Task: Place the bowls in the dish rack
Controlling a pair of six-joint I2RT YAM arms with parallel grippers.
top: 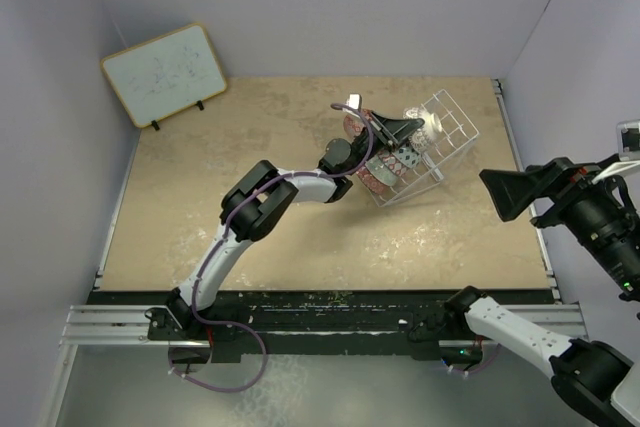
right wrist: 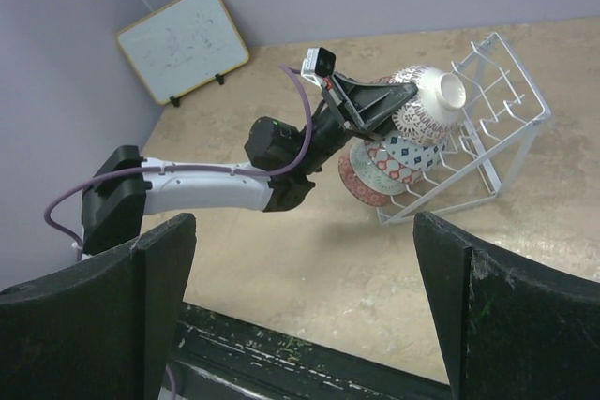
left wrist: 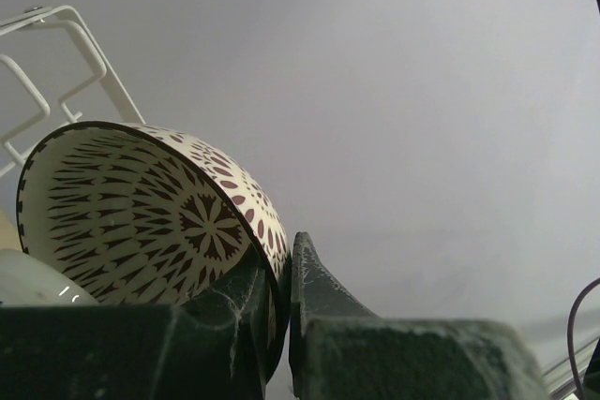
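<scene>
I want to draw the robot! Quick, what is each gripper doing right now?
Left gripper: shut on the rim of a patterned bowl.
Right gripper: open, holding nothing.

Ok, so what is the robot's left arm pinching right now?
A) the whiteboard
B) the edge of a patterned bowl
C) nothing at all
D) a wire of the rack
B: the left end effector is shut on the rim of the patterned bowl, holding it up at the dish rack.
</scene>
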